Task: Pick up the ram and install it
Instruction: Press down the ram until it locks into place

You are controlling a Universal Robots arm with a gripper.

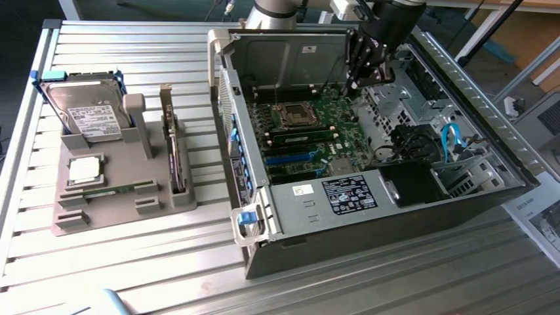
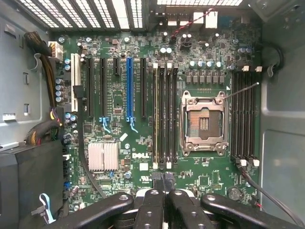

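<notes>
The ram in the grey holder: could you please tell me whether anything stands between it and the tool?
Yes. The ram lies in the holder at the exterior view's left, while the shut tool hangs inside the open computer case, over the motherboard. The case's near wall rises between them.

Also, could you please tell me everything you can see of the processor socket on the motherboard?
The processor socket is a square silver metal frame around a dark centre that looks empty, with a small patch of contacts in the middle. It lies flat on the green motherboard inside the open computer case, between two banks of long black memory slots.
</notes>
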